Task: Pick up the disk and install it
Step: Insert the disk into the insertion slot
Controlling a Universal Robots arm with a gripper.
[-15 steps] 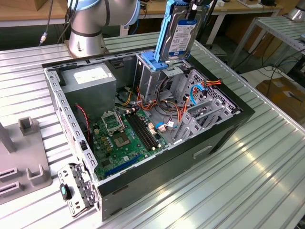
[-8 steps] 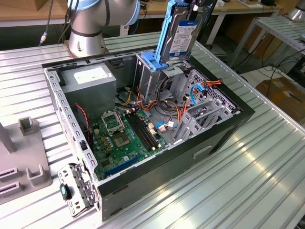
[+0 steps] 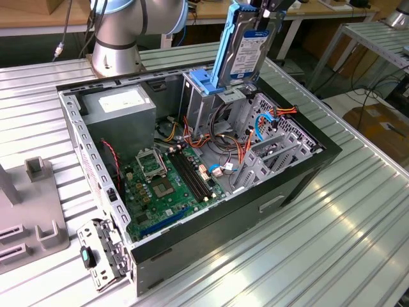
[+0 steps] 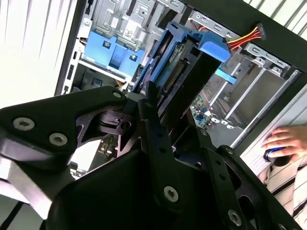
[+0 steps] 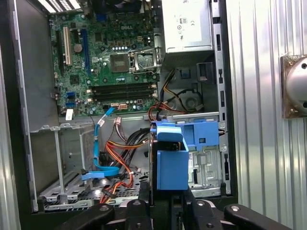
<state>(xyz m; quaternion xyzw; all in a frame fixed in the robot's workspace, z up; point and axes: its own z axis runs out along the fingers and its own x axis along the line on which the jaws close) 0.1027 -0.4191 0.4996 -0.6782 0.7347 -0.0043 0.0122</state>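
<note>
One claw [image 5: 165, 191] was clenched on the disk [image 3: 246, 48], which stood on edge at the upper centre of the exterior view, just above the grey drive cage [image 3: 198, 112] in the open computer case [image 3: 300, 173]. Doing this well likely meant lowering squarely, rails aligned, avoiding the cables [image 5: 120, 146] beyond.

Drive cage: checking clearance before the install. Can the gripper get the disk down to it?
Probably yes. The gripper holds the disk nearly upright just above the cage; the blue latch sits beside it, and the cables lie lower.
</note>
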